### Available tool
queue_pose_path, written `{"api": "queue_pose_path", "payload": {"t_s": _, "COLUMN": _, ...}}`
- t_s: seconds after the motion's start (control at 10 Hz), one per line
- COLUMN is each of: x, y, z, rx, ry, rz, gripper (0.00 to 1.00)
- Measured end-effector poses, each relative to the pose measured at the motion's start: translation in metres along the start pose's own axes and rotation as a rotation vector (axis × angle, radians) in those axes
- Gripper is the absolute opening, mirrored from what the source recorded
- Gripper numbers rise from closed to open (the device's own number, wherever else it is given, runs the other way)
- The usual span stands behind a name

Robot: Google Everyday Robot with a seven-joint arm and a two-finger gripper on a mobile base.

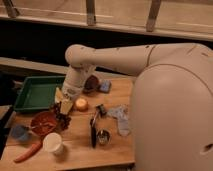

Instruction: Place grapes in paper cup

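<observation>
Just above the paper cup (52, 142) and a little to its right, the pale yellowish fingers (66, 106) of the gripper (63, 106) are closed on the top of the grapes (62, 119), a single dark reddish-purple bunch of small round berries that hangs below them and tapers downward, apart from the cup. The cup itself is short, white and cylindrical, one of its kind, standing upright with its wide round mouth open. Directly above the cup sits one round red bowl (35, 120), touching or nearly touching the bunch; which, I cannot tell. Left of the cup stands one small blue cup (20, 133), and below-left of it lies one long orange carrot (28, 151). Up and right of the cup rests one round orange-yellow fruit (81, 104). To the cup's right lie one slim dark utensil (93, 131) and one small shiny metal cup (103, 136), with one crumpled grey-blue cloth (120, 119) farther right. Well above the cup are one rectangular green tray (22, 92), one brown round object (91, 83) and one small blue pad (105, 87). All stand on a light wooden table (75, 152). The smooth, rounded white arm (115, 55) reaches down to the gripper.
</observation>
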Motion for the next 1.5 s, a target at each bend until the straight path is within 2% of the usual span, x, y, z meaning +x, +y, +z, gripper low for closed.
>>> {"api": "queue_pose_path", "payload": {"t_s": 0.5, "x": -0.004, "y": 0.002, "z": 0.002, "rx": -0.002, "ry": 0.005, "rz": -0.009, "gripper": 0.00}}
{"api": "queue_pose_path", "payload": {"t_s": 1.1, "x": -0.038, "y": 0.026, "z": 0.011, "rx": -0.010, "ry": 0.018, "rz": -0.076, "gripper": 0.00}}
{"api": "queue_pose_path", "payload": {"t_s": 1.3, "x": -0.043, "y": 0.032, "z": 0.015, "rx": -0.023, "ry": 0.014, "rz": -0.090, "gripper": 0.00}}
{"api": "queue_pose_path", "payload": {"t_s": 1.5, "x": -0.049, "y": 0.039, "z": 0.033, "rx": -0.064, "ry": 0.001, "rz": -0.107, "gripper": 0.00}}
